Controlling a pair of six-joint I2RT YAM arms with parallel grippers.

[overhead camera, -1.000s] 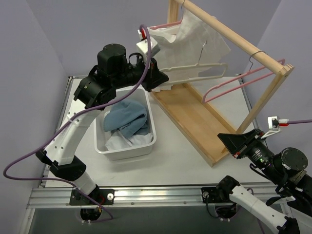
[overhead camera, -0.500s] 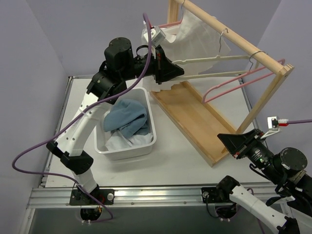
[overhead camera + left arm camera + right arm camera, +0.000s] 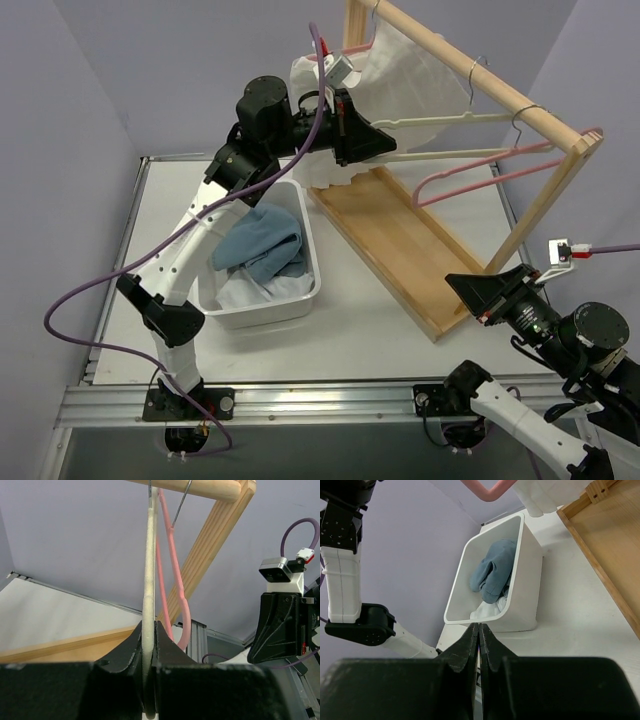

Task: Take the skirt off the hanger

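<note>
Since a second ago the left arm has risen and swung right, lifting the cream hanger (image 3: pixel 440 121) level. Left end effector (image 3: pixel 148 630) is clenched on that hanger's left end; its hook sits on the wooden rack (image 3: pixel 505 96). White skirt (image 3: pixel 415 68) drapes over the hanger at the far side. Right end effector (image 3: pixel 479 630) is pinched closed, empty, near right.
</note>
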